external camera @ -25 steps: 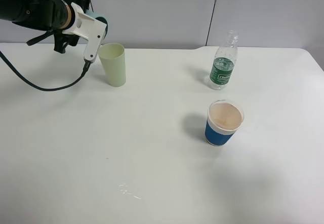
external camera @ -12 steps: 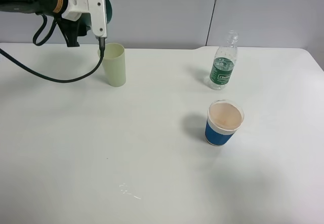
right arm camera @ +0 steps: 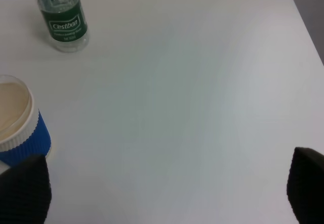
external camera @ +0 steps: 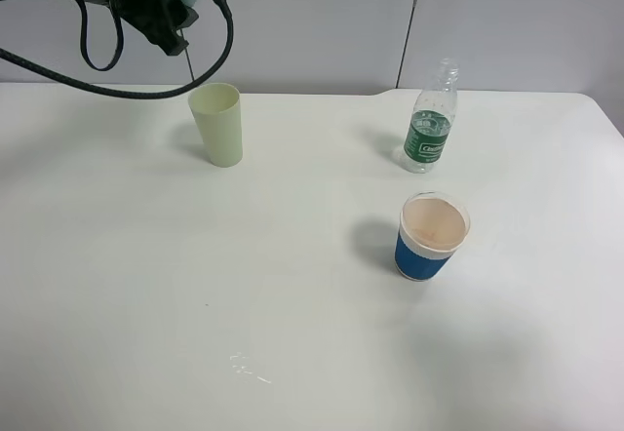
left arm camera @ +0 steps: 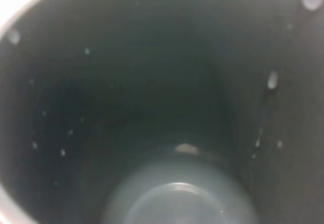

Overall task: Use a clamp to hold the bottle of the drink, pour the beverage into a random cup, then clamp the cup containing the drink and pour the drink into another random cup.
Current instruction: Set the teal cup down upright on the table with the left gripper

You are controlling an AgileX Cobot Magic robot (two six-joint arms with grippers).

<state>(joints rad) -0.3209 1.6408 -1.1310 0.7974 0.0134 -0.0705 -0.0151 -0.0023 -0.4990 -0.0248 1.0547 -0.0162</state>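
bottle (external camera: pixel 430 119) stands upright just behind the blue cup (external camera: pixel 430 238), nearer our right gripper (right arm camera: pixel 162 183), whose jaws hang released with both ahead of them, while our left gripper's jaws are shut.

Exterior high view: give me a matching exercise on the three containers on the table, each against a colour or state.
Things:
1. bottle
2. paper cup
3. plastic cup

Descriptions:
A. pale green, near the far left of the table
B. clear with a green label, no cap
C. blue sleeve, white rim, pale drink inside

Pairs: 1-B, 2-C, 3-A
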